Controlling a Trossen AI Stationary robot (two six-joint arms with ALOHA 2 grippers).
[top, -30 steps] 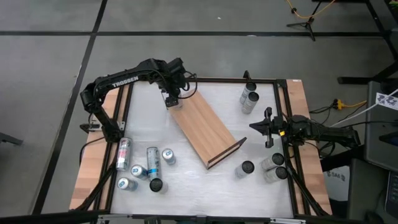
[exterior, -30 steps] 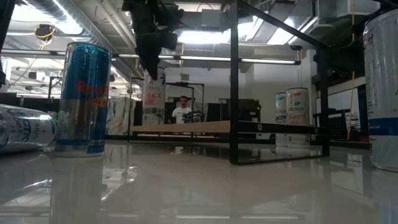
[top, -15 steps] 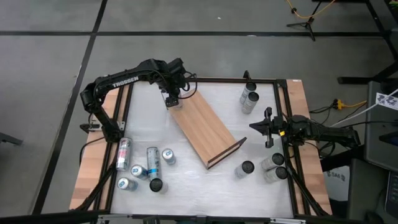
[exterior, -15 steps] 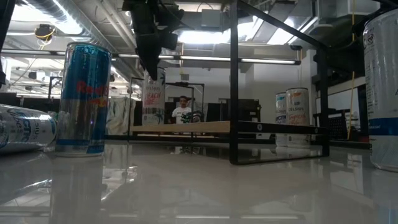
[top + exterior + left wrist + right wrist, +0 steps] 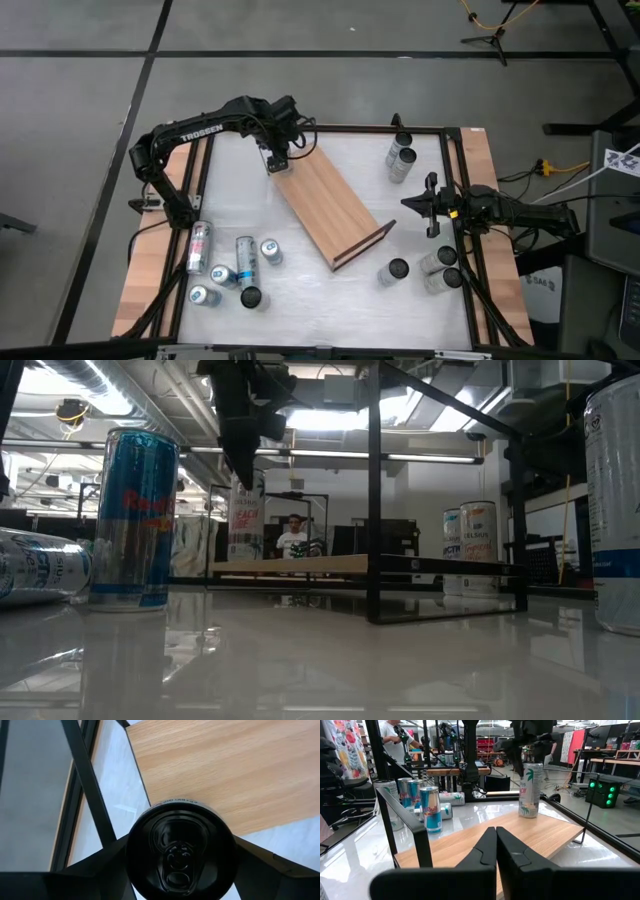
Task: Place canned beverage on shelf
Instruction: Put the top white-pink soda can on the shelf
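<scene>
Can (image 5: 530,789) of drink stands upright at the far end of the shelf (image 5: 330,205), close to the board's corner and its short edge, and your left pincer (image 5: 275,160) comes down on it from above with its fingers (image 5: 95,867) spread wide, one on each side of the lid. From the left wrist view the fingers hug the can's sides, so judge it as held rather than released. The right pincer (image 5: 432,205) waits fully closed at the right edge of the worktop (image 5: 240,195), pointing toward the shelf and well apart from the can.

Your main risk is the edge. The can's foot sits near the board's end beside the thin black rail (image 5: 87,780), so any sideways drag as you let go could walk it off onto the worktop or tip it. Open evenly; if one finger leaves first, the other pushes the tall, narrow can over. Lift straight up afterwards, because a tilted retreat could catch the rim of the lid. Mind the rail too: a finger swinging wide may strike it and jolt the whole shelf, which rests loose and askew on the worktop
</scene>
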